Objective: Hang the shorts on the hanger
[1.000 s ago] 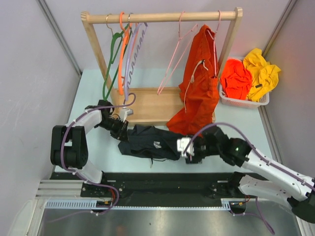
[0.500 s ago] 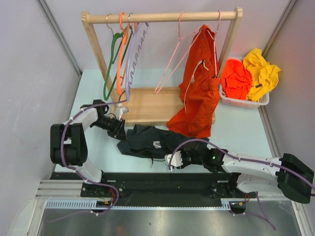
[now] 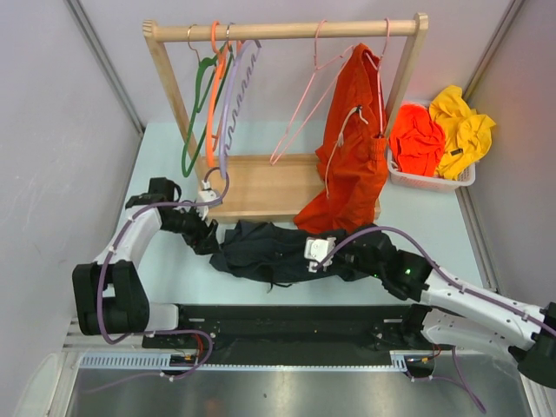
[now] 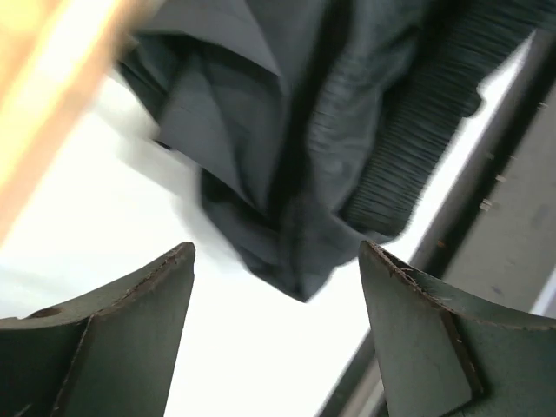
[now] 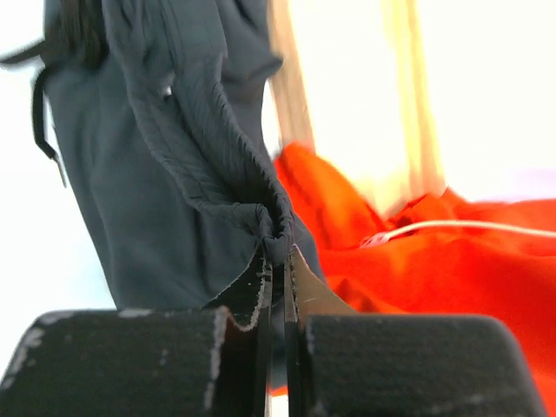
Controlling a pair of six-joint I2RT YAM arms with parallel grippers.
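The dark shorts point(image 3: 265, 252) lie crumpled on the table in front of the rack's base. The pale-pink hanger point(image 3: 295, 115) hangs bare from the rack's top bar, behind the shorts. My left gripper point(image 3: 207, 236) is open at the shorts' left end. In the left wrist view its fingers point(image 4: 130, 339) stand wide apart with table and the shorts' end between them, and the rest of the shorts point(image 4: 304, 130) lie just ahead of its tips. My right gripper point(image 3: 334, 258) is shut on a bunched fold of the shorts point(image 5: 148, 174) at their right end, the fold pinched at the tips point(image 5: 276, 252).
The wooden rack point(image 3: 287, 30) has a flat base point(image 3: 261, 187). Green, orange and lilac hangers point(image 3: 217, 104) hang at its left. Bright orange shorts point(image 3: 356, 148) hang at its right, reaching the table. A white basket point(image 3: 430, 181) at the far right holds orange and yellow garments.
My left gripper has opened, let go of the shorts' left end and backed off slightly. My right gripper has closed on the shorts' right end and shifted away from the front edge.
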